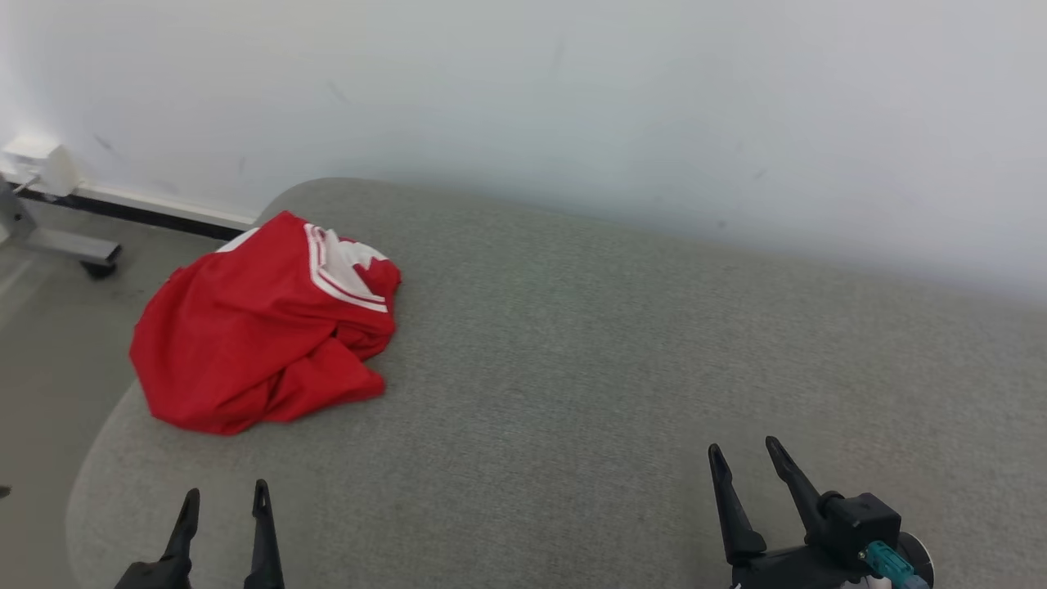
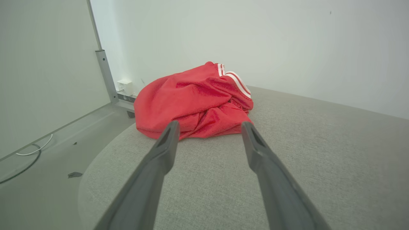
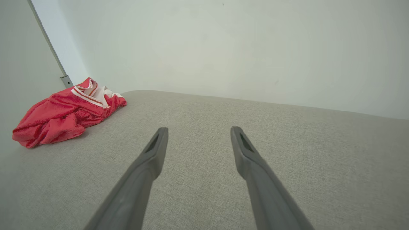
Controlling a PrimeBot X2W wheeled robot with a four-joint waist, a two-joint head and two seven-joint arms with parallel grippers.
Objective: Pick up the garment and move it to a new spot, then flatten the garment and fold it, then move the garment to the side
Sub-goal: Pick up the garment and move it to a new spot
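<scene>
Looking from the head, we saw the red garment (image 1: 262,327) crumpled at the far left edge of the bench (image 1: 572,368). Left wrist: our left claw (image 2: 210,124) gaped, garment just ahead. Right wrist: our right claw (image 3: 198,128) gaped, garment well apart.

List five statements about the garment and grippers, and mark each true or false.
1. The garment is red with white stripes. True.
2. It lies flat and folded. False: it is crumpled in a heap.
3. The left gripper holds it. False: it is open and short of the garment.
4. The right gripper is open and empty. True.
5. The garment lies on the floor. False: it lies on the grey pad, near its left end.
</scene>
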